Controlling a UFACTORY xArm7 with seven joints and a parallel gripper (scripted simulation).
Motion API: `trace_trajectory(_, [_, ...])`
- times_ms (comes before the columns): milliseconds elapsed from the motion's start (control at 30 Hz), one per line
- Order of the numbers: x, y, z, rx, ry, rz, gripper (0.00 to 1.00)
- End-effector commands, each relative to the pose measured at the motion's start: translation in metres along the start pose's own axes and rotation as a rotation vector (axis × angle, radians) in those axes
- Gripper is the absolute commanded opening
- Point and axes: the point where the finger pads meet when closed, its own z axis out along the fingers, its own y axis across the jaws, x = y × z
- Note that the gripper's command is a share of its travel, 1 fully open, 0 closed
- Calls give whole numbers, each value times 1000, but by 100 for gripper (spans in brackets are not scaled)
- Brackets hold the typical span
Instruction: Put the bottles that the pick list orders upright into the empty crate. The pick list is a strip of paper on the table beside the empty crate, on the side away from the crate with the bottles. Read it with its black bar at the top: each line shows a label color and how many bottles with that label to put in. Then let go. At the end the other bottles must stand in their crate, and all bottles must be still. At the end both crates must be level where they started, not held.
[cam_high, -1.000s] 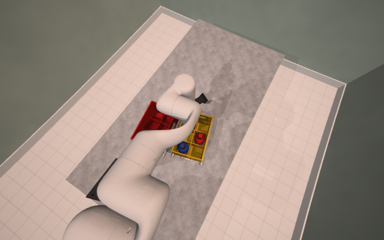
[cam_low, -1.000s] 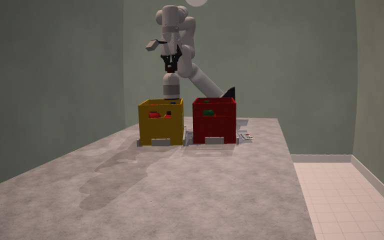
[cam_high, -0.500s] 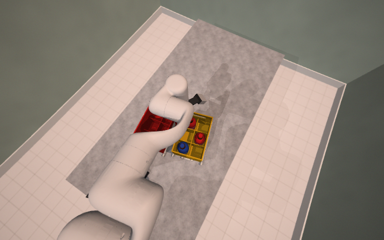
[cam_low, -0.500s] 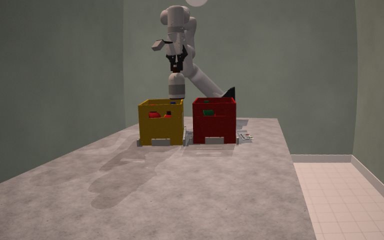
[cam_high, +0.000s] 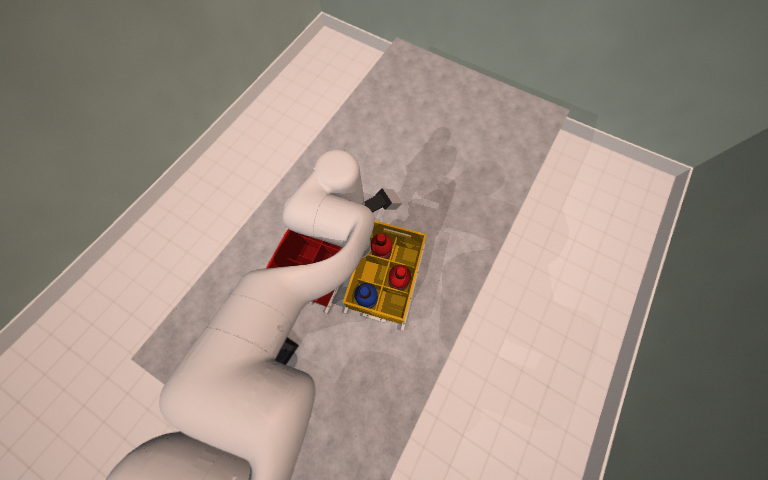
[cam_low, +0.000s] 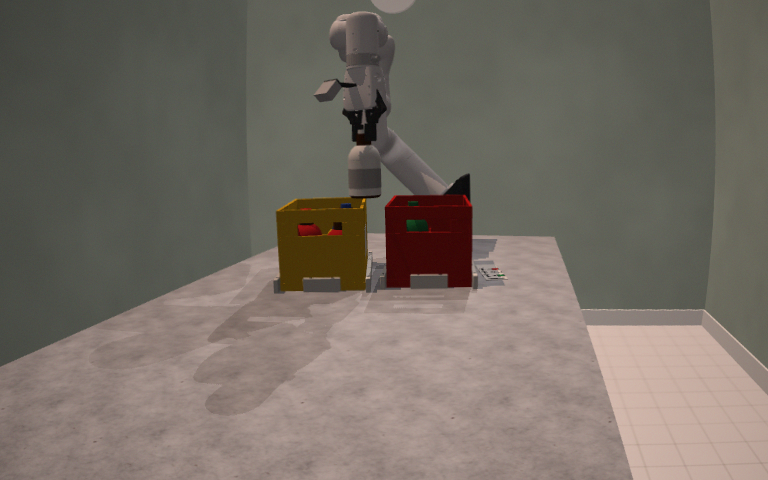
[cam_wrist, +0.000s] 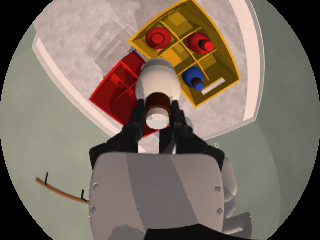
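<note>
My gripper (cam_low: 362, 134) (cam_wrist: 157, 107) is shut on the brown neck of a pale grey bottle (cam_low: 363, 169) (cam_wrist: 159, 82). The bottle hangs upright just above the rim of the yellow crate (cam_low: 322, 254) (cam_high: 417, 266) (cam_wrist: 160, 18), on its side nearest the red crate (cam_low: 428, 254) (cam_high: 300, 251) (cam_wrist: 110, 94). In the yellow crate stand two red bottles (cam_high: 381, 244) (cam_high: 399, 276) and a blue bottle (cam_high: 365, 294) (cam_wrist: 194, 79). A green bottle (cam_low: 417, 225) shows through the red crate's handle opening. The pick list (cam_low: 492, 273) lies on the table beside the red crate. My arm hides the gripper in the top view.
Both crates stand side by side on small grey feet in the middle of the grey table (cam_low: 339, 367) (cam_high: 441, 141). The arm's base sits behind the red crate. Tiled floor (cam_low: 679, 396) lies beyond the table's edge.
</note>
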Motion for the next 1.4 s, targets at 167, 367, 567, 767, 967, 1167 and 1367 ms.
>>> trace_trajectory(167, [-15, -8, -2, 4, 4, 0, 0])
trace_trajectory(367, [-24, -11, -2, 4, 4, 0, 0])
trace_trajectory(567, [-35, -16, -2, 4, 4, 0, 0])
trace_trajectory(767, [-43, -19, -2, 4, 4, 0, 0])
trace_trajectory(967, [-54, -24, -2, 4, 4, 0, 0])
trace_trajectory(1167, [-65, -29, -2, 4, 4, 0, 0])
trace_trajectory(1367, [-72, -32, -2, 4, 4, 0, 0])
